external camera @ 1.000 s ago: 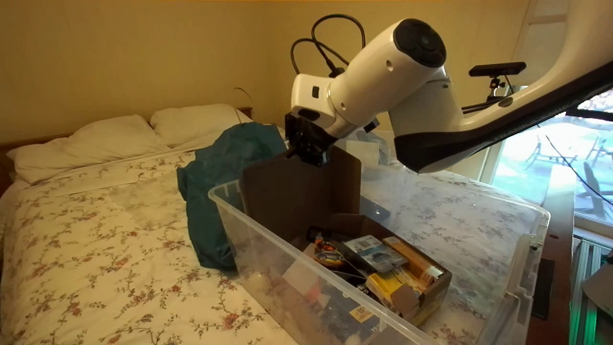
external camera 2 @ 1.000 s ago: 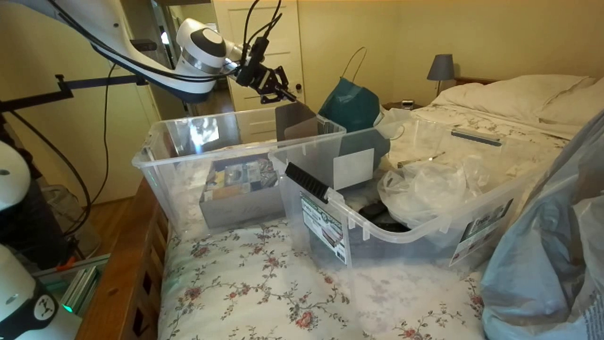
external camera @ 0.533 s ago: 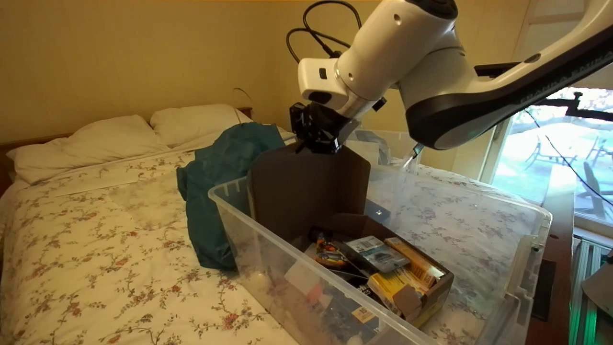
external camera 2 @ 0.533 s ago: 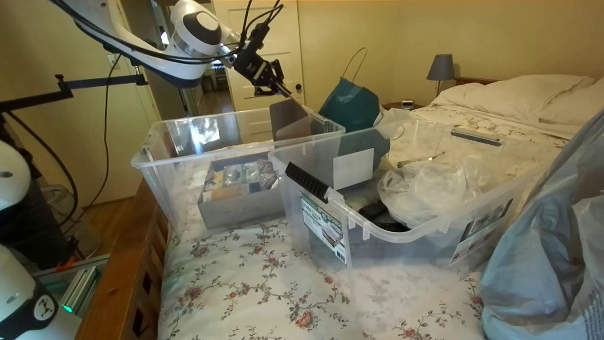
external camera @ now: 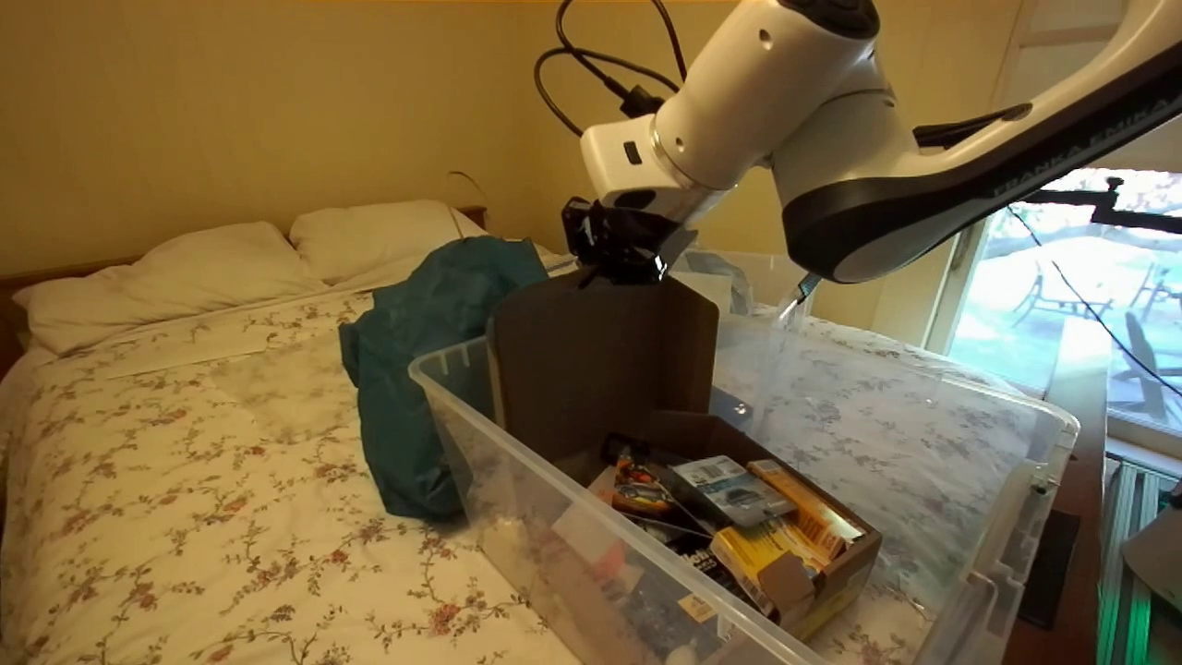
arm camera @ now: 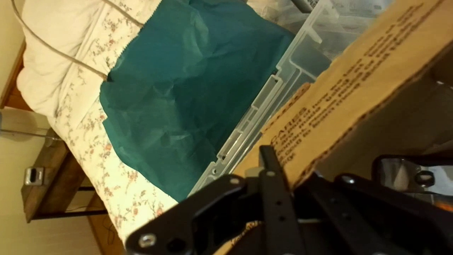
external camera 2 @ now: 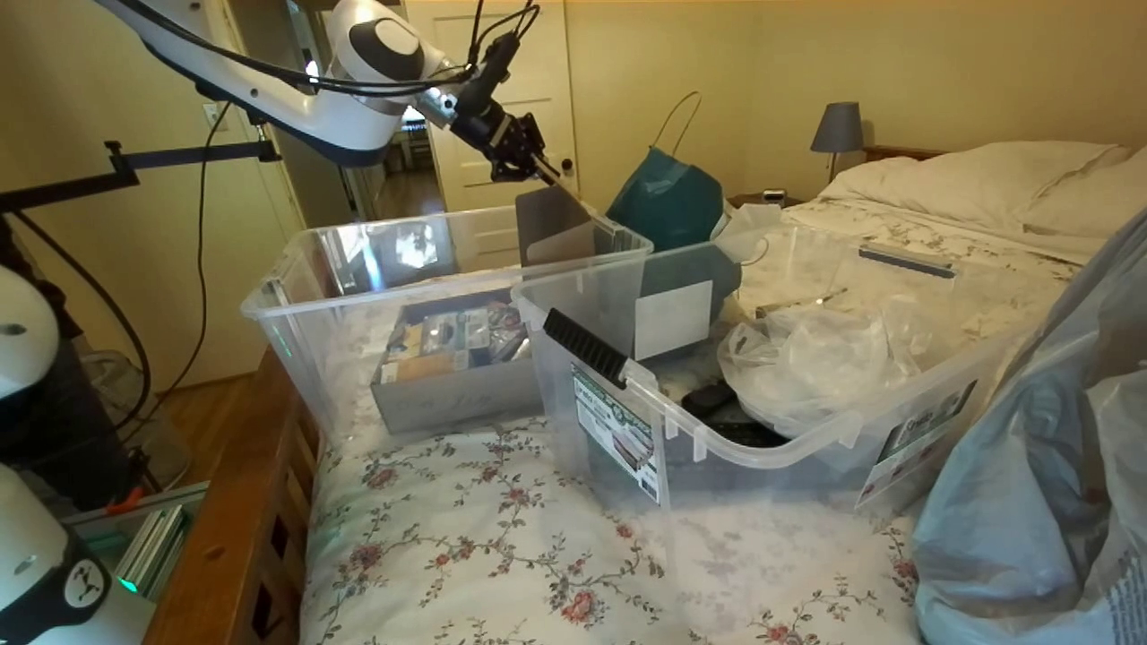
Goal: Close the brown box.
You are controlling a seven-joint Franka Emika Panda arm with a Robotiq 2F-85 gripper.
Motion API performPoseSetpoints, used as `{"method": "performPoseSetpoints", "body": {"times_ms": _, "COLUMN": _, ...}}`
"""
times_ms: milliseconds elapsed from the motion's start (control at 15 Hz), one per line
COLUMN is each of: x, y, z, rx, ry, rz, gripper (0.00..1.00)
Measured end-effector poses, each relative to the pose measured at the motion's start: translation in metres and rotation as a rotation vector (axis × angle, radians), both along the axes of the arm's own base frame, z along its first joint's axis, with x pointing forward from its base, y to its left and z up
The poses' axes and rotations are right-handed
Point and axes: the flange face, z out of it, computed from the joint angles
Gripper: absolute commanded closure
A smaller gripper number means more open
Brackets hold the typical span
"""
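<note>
The brown box (external camera: 848, 580) sits inside a clear plastic tub (external camera: 545, 466), full of small packages. Its side wall also shows in an exterior view (external camera 2: 457, 399). Its large lid flap (external camera: 591, 360) stands upright, open, at the far end, and shows in an exterior view (external camera 2: 551, 219) above the tub rim. My gripper (external camera: 617, 275) is at the lid's top edge, also in an exterior view (external camera 2: 542, 170). In the wrist view the printed cardboard edge (arm camera: 339, 102) runs between the fingers of the gripper (arm camera: 292, 166), which is shut on it. The right fingertip is dark and partly hidden.
A teal bag (external camera: 434, 314) stands against the tub's far end, close to the gripper. A second clear tub (external camera 2: 762, 452) with plastic bags stands alongside. A grey bag (external camera 2: 1004, 502) is at the right. A wooden bed edge (external camera 2: 215, 520) runs along the bed.
My gripper and the lid flap have moved up and slightly right together in an exterior view. The gripper has tilted a little. The box and tub have shifted slightly the same way.
</note>
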Motion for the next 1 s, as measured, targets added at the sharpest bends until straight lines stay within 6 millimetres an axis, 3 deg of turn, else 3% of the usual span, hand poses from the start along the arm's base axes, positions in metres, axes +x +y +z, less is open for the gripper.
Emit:
{"method": "performPoseSetpoints", "body": {"times_ms": 267, "x": -0.01, "y": 0.01, "z": -0.01, "rx": -0.014, "ry": 0.085, "rz": 0.007, "gripper": 0.99}}
{"method": "performPoseSetpoints", "body": {"times_ms": 467, "x": -0.024, "y": 0.014, "z": -0.003, "rx": 0.028, "ry": 0.171, "rz": -0.04, "gripper": 0.99}}
{"method": "performPoseSetpoints", "body": {"times_ms": 733, "x": -0.044, "y": 0.009, "z": 0.002, "rx": 0.067, "ry": 0.264, "rz": -0.103, "gripper": 0.99}}
{"method": "performPoseSetpoints", "body": {"times_ms": 1000, "x": -0.059, "y": 0.003, "z": -0.009, "rx": 0.106, "ry": 0.328, "rz": -0.172, "gripper": 0.99}}
